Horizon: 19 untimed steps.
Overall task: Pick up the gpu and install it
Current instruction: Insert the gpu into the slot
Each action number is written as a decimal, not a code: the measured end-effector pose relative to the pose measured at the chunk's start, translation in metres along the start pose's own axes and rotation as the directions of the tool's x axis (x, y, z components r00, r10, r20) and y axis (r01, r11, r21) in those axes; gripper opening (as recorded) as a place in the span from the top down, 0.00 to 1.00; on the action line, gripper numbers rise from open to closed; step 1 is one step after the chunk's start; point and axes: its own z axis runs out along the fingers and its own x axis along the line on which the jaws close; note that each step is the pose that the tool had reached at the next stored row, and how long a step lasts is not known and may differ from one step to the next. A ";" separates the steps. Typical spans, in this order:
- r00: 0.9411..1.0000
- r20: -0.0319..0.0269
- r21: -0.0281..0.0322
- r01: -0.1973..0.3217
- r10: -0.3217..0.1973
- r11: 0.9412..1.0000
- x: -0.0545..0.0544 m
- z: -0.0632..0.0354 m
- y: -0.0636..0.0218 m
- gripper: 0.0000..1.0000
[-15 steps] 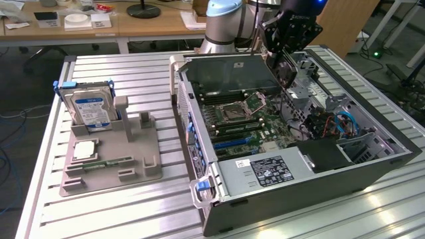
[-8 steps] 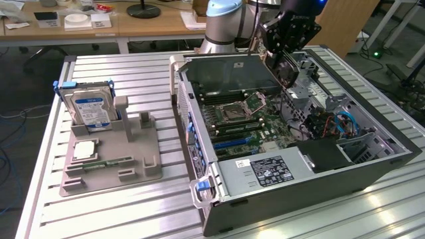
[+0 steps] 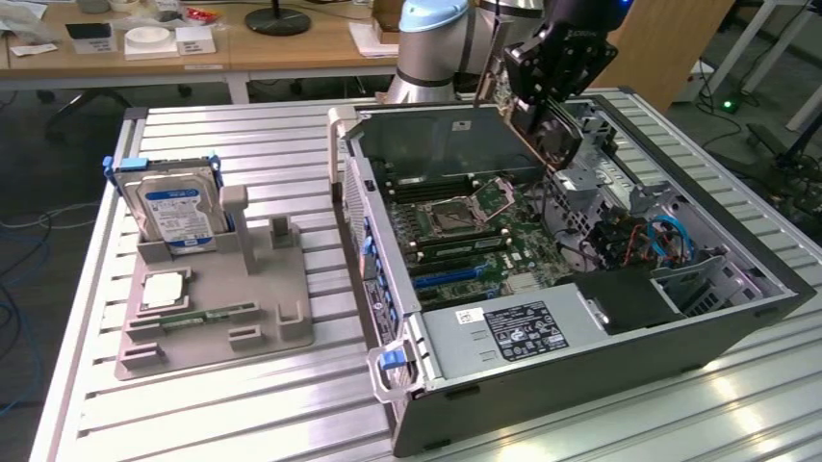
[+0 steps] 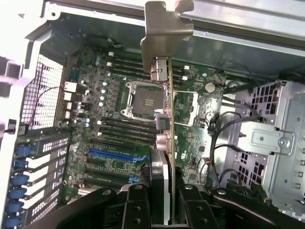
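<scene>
While tool [image 4: 162,202] clamps gpu [image 4: 164,119] above motherboard [image 4: 114,143], exterior view adds hard drive [image 3: 177,214] upright in holder [image 3: 257,322].

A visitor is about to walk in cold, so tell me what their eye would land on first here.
The open computer case on the exterior view's right, its green motherboard bared, grabs attention first. Above it, the tool grips a graphics card over the board. On the exterior view's left, a hard drive with a blue-white label stands upright in a grey holder.
</scene>
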 end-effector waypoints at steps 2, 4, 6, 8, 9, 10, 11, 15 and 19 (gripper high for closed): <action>1.000 -0.001 0.000 0.019 -0.019 1.000 0.000 0.0000 0.0000 0.72; 0.999 -0.003 0.001 0.042 -0.042 0.999 0.000 0.0000 0.0000 0.72; 0.998 -0.004 0.001 0.067 -0.067 0.998 0.000 0.0000 0.0000 0.72; 0.995 -0.006 0.001 0.095 -0.095 0.995 0.000 0.0000 0.0000 0.72; 0.994 -0.007 0.002 0.110 -0.110 0.994 0.000 0.0000 0.0000 0.72; 0.992 -0.008 0.002 0.125 -0.125 0.992 0.000 0.0000 0.0000 0.72; 0.990 -0.009 0.002 0.140 -0.140 0.990 0.000 0.0000 0.0000 0.72; 0.980 -0.013 0.002 0.200 -0.200 0.980 0.000 0.0000 0.0000 0.72; 0.967 -0.017 0.003 0.256 -0.256 0.967 0.000 0.0000 0.0000 0.72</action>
